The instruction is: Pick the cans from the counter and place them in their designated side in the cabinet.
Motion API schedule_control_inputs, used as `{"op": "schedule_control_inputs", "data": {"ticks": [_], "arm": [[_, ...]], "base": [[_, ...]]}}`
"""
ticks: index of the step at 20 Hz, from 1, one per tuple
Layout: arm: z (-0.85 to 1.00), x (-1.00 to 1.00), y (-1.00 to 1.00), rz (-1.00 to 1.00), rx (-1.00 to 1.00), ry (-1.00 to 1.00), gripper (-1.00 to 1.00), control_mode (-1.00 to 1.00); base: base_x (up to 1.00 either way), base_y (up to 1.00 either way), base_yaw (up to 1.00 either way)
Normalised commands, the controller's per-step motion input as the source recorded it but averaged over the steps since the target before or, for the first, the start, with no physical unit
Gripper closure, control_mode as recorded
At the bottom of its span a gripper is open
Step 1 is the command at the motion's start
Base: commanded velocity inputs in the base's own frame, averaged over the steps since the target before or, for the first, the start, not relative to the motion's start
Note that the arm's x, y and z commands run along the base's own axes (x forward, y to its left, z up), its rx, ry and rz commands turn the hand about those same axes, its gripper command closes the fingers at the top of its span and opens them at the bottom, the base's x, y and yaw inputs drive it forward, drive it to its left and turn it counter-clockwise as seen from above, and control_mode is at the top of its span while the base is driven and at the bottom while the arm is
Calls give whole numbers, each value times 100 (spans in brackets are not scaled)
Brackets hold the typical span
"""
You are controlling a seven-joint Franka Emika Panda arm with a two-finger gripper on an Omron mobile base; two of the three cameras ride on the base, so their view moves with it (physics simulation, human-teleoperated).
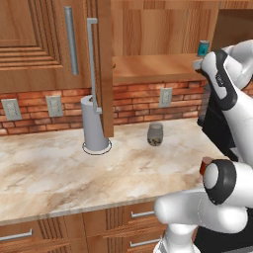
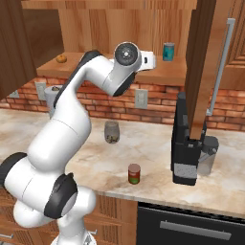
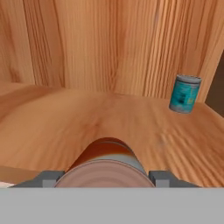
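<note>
Left base view: the cabinet [image 1: 148, 69] stands open, its shelf board bare on the near side; the teal can [image 1: 203, 48] sits upright at the far right of that shelf; the arm reaches up beside it, and the end effector itself is in view just below the can here. On the table [image 1: 59, 168] below the cabinet stand a grey paper-towel holder [image 1: 94, 126] and a glass jar [image 1: 155, 134]; a second red can [image 1: 205, 165] shows just past the robot's elbow, near the table's front edge.

Right base view: the wrist is level with the shelf, to the left of the teal can [image 2: 168, 51]; the second red can [image 2: 134, 173] stands upright on the table [image 2: 153, 143], in front of the glass jar [image 2: 111, 132] and well apart from it; an orange object [image 2: 61, 59] lies at the shelf's left end.

Hand view: the end effector [image 3: 105, 177] is clenched on a red can [image 3: 106, 164], one finger on each side of its curved wall; the can's long axis runs along the view, away from the camera toward the cabinet's back wall, its metal end facing the lens; it hangs over the shelf, left of the teal can [image 3: 185, 93].

Judgement: the can is likely light, rigid and smooth-sided, hence prone to slip or roll; a hold across the mid-wall suits it; the remaining can, upright, is best taken the same way.
</note>
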Motion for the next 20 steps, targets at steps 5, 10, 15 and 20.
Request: {"op": "schedule_control_inputs", "data": {"ticks": [5,10,15,20], "arm": [[7,20,-6,0,0,5,100,-100],[6,20,-5,0,0,5,100,-100],[0,17,-6,0,0,0,100,-100],[0,23,-6,0,0,0,100,-100]], "base": [[0,0,0],[0,0,0],[0,0,0],[0,0,0]]}}
